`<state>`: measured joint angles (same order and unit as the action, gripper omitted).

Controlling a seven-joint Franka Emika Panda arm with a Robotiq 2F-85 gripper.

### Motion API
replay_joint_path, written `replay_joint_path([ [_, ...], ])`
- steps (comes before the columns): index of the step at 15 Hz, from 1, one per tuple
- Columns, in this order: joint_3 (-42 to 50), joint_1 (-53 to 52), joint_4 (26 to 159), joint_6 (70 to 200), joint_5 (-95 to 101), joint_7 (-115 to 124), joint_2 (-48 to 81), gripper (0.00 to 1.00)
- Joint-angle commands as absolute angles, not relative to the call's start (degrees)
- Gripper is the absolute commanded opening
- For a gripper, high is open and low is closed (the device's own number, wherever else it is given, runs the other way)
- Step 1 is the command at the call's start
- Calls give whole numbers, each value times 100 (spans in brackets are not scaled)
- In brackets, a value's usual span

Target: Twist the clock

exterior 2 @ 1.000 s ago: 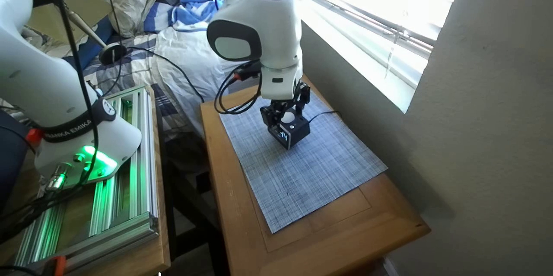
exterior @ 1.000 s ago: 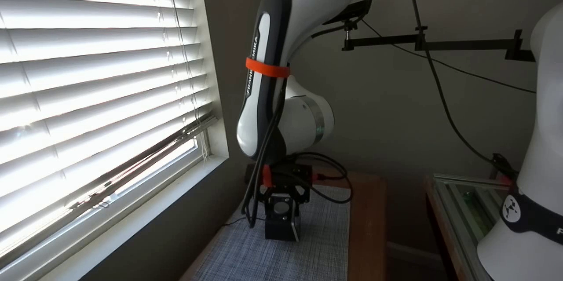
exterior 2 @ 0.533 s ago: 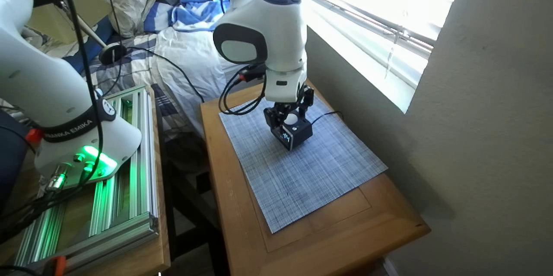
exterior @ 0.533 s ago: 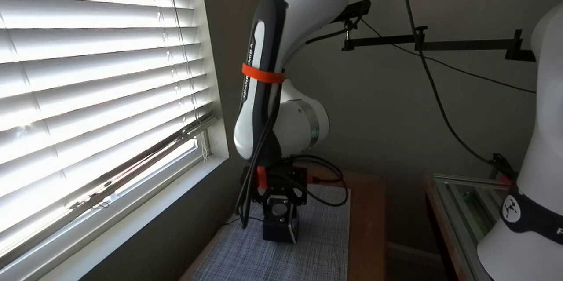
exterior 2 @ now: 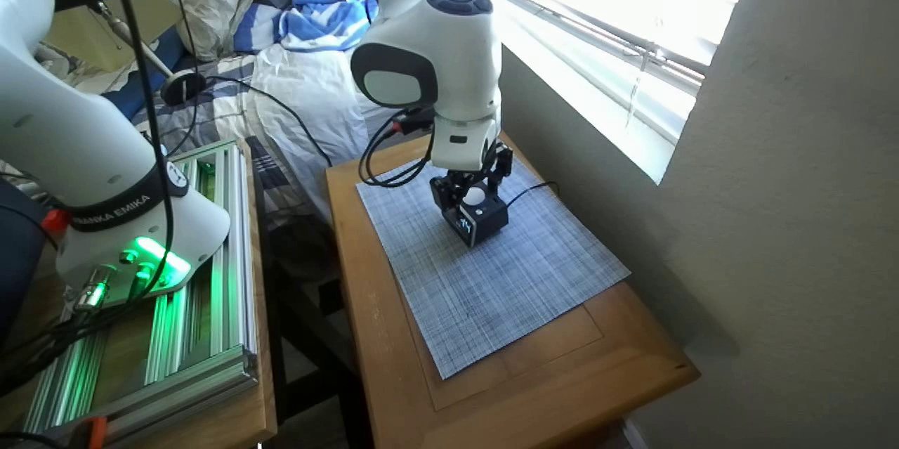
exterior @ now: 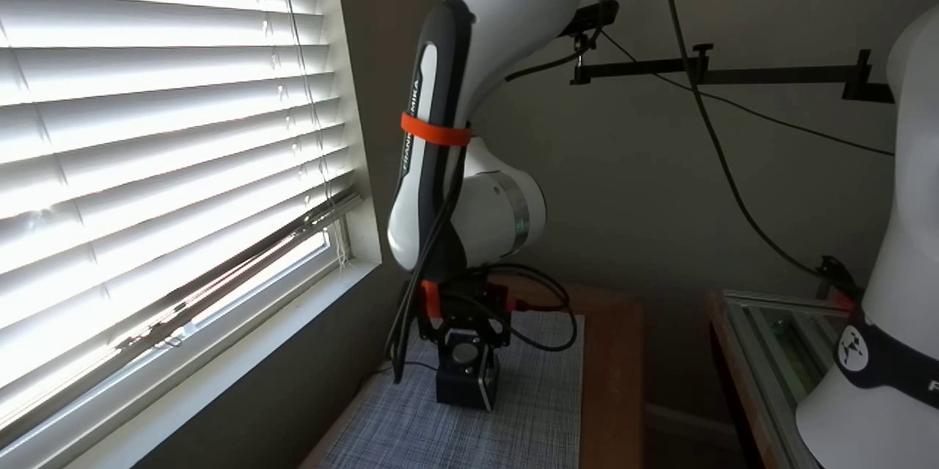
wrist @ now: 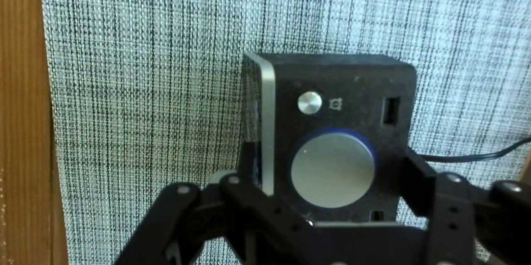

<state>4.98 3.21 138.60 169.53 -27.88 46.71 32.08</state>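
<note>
The claw (wrist: 330,159) shows along the bottom of the wrist view, its two fingers (wrist: 417,173) clamped on the clock (wrist: 332,120), one at the front of it and one at the back. There is one clock, just right of centre in that view, seemingly upright and seated on the mat (wrist: 145,70); its underside is hidden. On top it carries one large round disc (wrist: 333,169), one small silver button (wrist: 310,103) and two dark slots (wrist: 390,110). One dark cord (wrist: 473,158) leaves it toward the right edge. In an exterior view its lit digits (exterior 2: 464,224) face the lower left of the frame.

I judge the grip to be made and the twist to be the step in hand; how much of the turn is done, I cannot tell. The next move calls for a release.

Outward from there, the one woven mat lies mid-frame in an exterior view, with one wooden table (exterior 2: 562,372) beneath it, lower centre. One arm (exterior 2: 460,48) hangs from the top of the frame in both exterior views. Farther off, in an exterior view, are one metal-railed bench (exterior 2: 233,245) at the left and one bed (exterior 2: 302,73) at the upper left; one slatted window (exterior: 161,124) fills the left of an exterior view.
</note>
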Motion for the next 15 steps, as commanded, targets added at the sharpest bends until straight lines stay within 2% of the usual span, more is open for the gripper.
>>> replay_joint_path([
  [1, 376, 445, 13779, 16943, -3018, 4806, 3236, 55],
  [9, 364, 434, 13803, 16992, -3102, 4961, 3238, 55],
  [10, 367, 430, 13806, 16992, -3087, 4969, 3237, 64],
  [11, 311, 482, 13809, 16991, -3107, 4931, 3219, 94],
  [15, 393, 377, 13880, 17027, -3067, 5028, 3151, 100],
])
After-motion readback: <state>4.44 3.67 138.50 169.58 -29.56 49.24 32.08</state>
